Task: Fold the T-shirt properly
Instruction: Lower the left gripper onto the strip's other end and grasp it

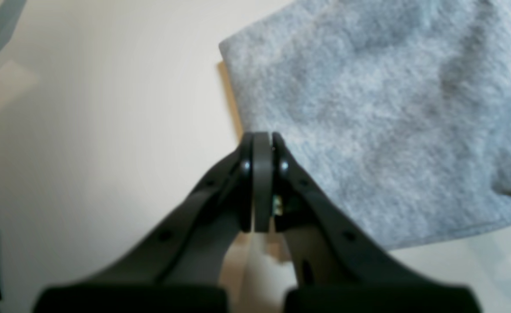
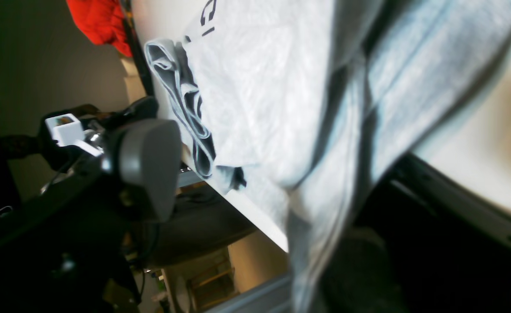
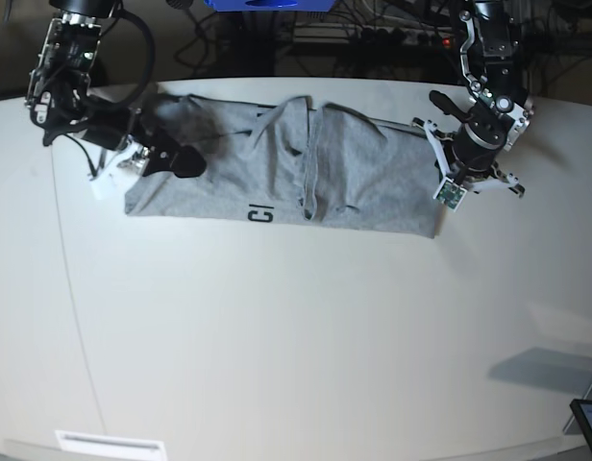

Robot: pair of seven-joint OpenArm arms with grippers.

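white table fills my screen. far back on it lies the t-shirt, folded into a long strip. my left gripper is pinched together with nothing in it, at the strip's right end. my right gripper spreads wide around the left end.

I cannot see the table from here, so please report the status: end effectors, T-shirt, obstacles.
Left end effector shut, empty, beside the T-shirt edge. Right end effector at the other end, jaws unclear. Nothing in the way.
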